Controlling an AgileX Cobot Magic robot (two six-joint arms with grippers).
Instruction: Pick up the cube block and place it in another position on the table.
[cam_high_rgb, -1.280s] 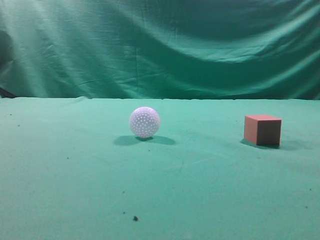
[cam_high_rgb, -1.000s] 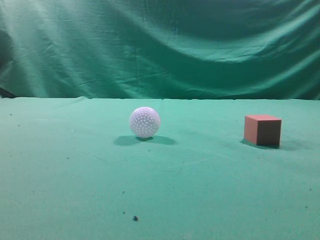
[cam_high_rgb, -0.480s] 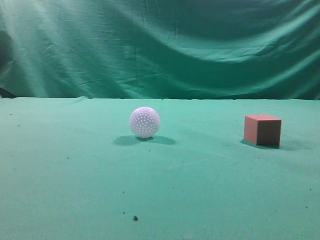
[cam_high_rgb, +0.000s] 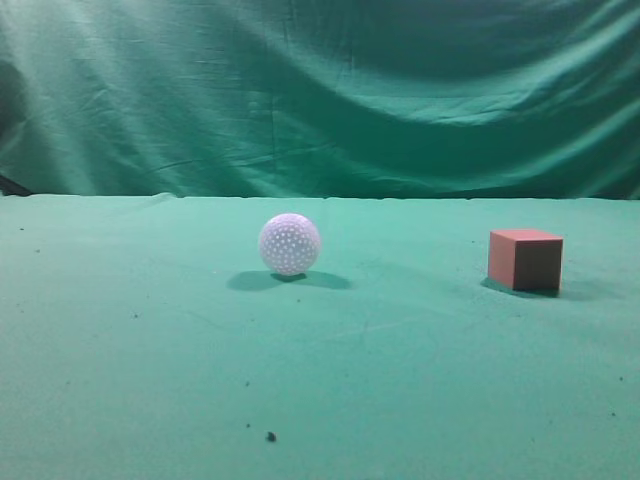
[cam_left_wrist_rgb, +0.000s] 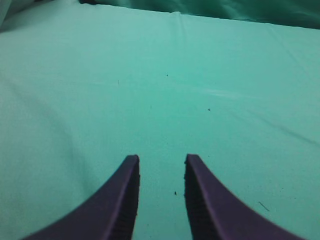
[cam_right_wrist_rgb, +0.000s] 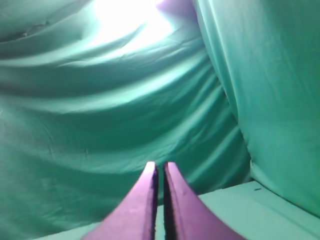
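Note:
The salmon-pink cube block (cam_high_rgb: 525, 260) rests on the green table (cam_high_rgb: 320, 380) at the right of the exterior view. No arm shows in that view. My left gripper (cam_left_wrist_rgb: 161, 160) is open and empty over bare green cloth in the left wrist view. My right gripper (cam_right_wrist_rgb: 160, 166) is shut with nothing between its fingers and points at the wrinkled green curtain in the right wrist view. The cube is out of both wrist views.
A white dimpled ball (cam_high_rgb: 289, 244) sits on the table left of the cube, about mid-view. The green backdrop curtain (cam_high_rgb: 320, 90) hangs behind the table's far edge. Small dark specks lie on the cloth near the front.

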